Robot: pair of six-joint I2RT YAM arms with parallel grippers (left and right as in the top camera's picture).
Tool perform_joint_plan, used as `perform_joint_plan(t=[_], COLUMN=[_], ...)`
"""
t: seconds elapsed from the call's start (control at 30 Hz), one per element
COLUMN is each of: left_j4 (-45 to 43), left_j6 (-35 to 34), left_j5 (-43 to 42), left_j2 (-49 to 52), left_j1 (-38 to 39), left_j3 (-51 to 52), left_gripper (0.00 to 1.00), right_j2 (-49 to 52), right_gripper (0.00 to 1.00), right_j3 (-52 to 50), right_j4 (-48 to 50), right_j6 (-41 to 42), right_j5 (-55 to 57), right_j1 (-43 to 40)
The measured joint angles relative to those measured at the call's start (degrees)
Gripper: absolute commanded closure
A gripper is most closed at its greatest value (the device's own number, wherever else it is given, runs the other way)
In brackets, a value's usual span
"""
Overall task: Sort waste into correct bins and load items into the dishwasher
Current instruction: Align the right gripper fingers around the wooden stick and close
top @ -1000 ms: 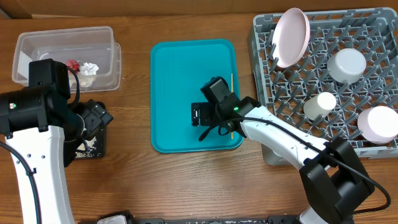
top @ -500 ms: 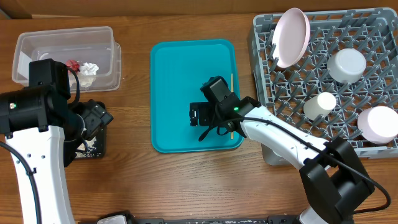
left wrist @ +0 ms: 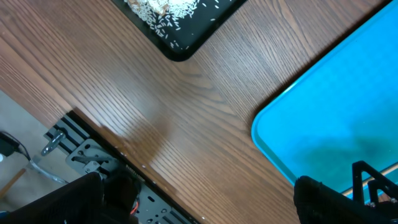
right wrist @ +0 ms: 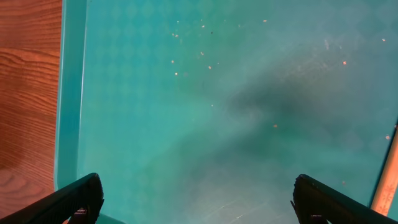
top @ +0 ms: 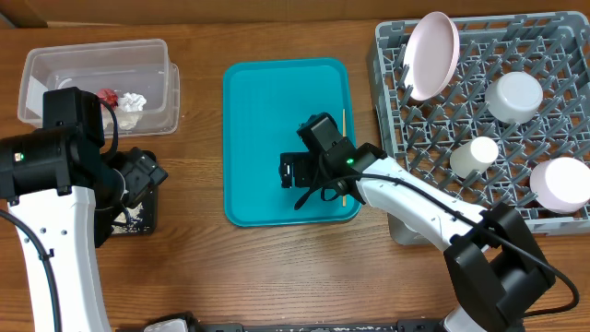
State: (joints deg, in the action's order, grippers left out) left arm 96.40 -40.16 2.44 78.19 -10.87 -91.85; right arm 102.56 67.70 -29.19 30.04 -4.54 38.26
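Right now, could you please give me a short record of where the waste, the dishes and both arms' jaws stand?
clear tub: holds red wrapper and white napkin
black tray: holds rice crumbs
dish rack: holds pink plate on edge, pale grey bowl, pink bowl, cream cup
teal tray: wooden stick lies along its rack-side edge
right jaws: open, empty, over the teal tray
left jaws: open, empty, over bare table beside the black tray
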Motion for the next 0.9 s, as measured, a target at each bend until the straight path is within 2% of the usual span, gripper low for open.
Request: perform_joint_plan(t=[0.9], left_j4=[0.0], left_j6=[0.0], left_j5=[0.0], left_j2=[0.0], left_j1=[0.0], left_j3=[0.0], left_gripper=[0.0], right_j2=[0.0], right_gripper=[0.0], right_j3=[0.0], right_j4=[-0.6], right_j6=[-1.1], right_j5=[0.5], right_j1=[0.0])
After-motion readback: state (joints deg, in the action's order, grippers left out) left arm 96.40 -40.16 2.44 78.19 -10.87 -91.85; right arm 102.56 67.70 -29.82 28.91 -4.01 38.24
